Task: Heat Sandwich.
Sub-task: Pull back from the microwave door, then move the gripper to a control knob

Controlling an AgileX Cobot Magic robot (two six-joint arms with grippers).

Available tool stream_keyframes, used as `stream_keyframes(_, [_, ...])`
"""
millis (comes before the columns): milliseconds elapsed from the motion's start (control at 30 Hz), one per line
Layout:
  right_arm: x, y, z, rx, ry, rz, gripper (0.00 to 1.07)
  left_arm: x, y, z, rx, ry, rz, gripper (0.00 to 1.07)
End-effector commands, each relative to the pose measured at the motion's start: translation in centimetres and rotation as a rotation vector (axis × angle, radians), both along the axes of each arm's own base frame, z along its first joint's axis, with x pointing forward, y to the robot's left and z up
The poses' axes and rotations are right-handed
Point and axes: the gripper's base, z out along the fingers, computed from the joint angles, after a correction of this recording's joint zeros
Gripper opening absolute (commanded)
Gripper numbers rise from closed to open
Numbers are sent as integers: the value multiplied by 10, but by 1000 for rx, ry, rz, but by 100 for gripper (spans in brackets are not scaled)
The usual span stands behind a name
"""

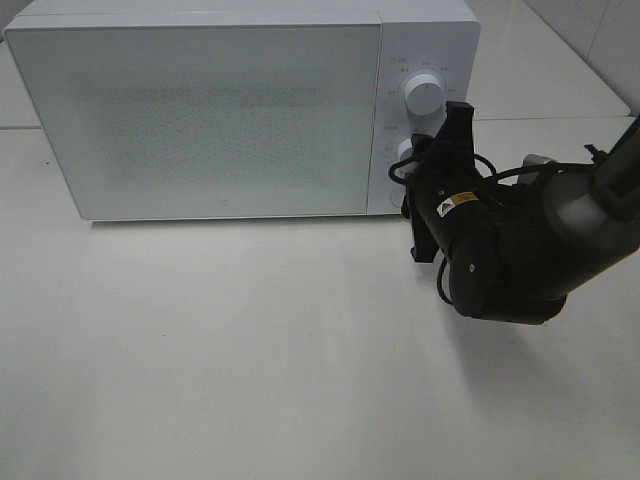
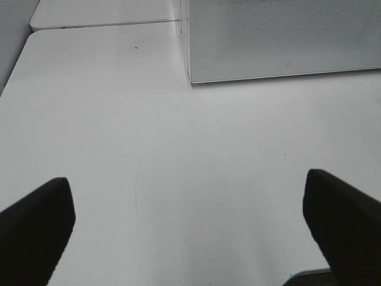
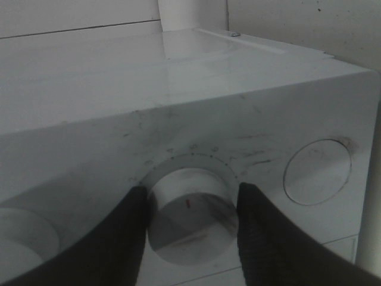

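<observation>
The sandwich is seen in no view and is presumed shut behind the frosted door of the white microwave [image 1: 200, 110], upper left of the frame. The left gripper [image 2: 189, 223] is held wide open and empty above the matte white table [image 1: 250, 350]. At centre right, the lower dial [image 1: 405, 150] is pinched by the right gripper [image 3: 193, 196], apparently for setting the heating.
</observation>
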Motion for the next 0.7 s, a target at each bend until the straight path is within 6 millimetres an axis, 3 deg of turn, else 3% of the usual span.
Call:
stream_keyframes(33, [2,13,23,29,-195,78,13,-3,-1,-1,-10,-27,-1,99])
stream_keyframes(700, [2,13,23,17,-196,80,16,-3,-1,-1,-10,-27,-1,99])
